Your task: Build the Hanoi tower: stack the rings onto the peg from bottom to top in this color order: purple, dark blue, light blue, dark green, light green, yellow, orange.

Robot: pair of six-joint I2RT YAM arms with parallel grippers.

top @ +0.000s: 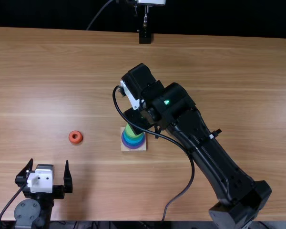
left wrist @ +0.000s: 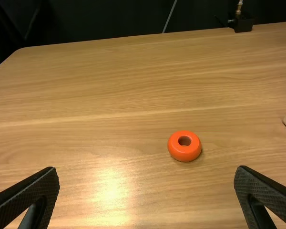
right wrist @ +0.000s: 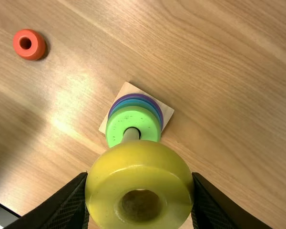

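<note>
Yellow ring (right wrist: 138, 174) clamped in your right gripper (top: 137, 120), broad wooden table (top: 243, 95), black backdrop (top: 219, 16) past far edge, left gripper (top: 48, 163) spread apart near front edge.

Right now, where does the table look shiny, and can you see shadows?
Left wrist view: bright glare on the table, near the orange ring; right wrist view: a pale shine between that ring and the wooden base; top view: a soft shadow beside the left gripper.

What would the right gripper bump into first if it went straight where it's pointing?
Probably the peg: the right gripper points down towards it, holding the yellow ring, though the depth is unclear.
</note>
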